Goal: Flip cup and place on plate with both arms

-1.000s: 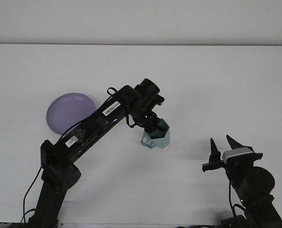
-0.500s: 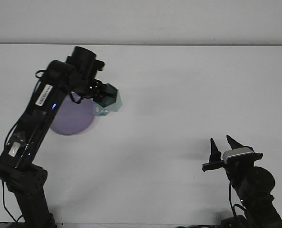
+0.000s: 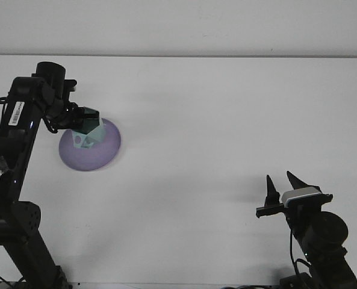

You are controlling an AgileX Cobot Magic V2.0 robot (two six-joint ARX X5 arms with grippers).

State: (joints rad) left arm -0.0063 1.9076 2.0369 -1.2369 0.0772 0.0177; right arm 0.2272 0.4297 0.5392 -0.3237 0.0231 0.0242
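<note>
While the left end effector grips the translucent teal faceted cup, the cup is held tilted over the round lavender plate at the white bench's left side. Right end effector stands open, empty, well apart.

On the white table, the left pincer grips a teal cup over the purple plate at far left; whether the cup touches the plate cannot be told. The right pincer stands near right, fingers spread, holding nothing, well apart from the plate.
</note>
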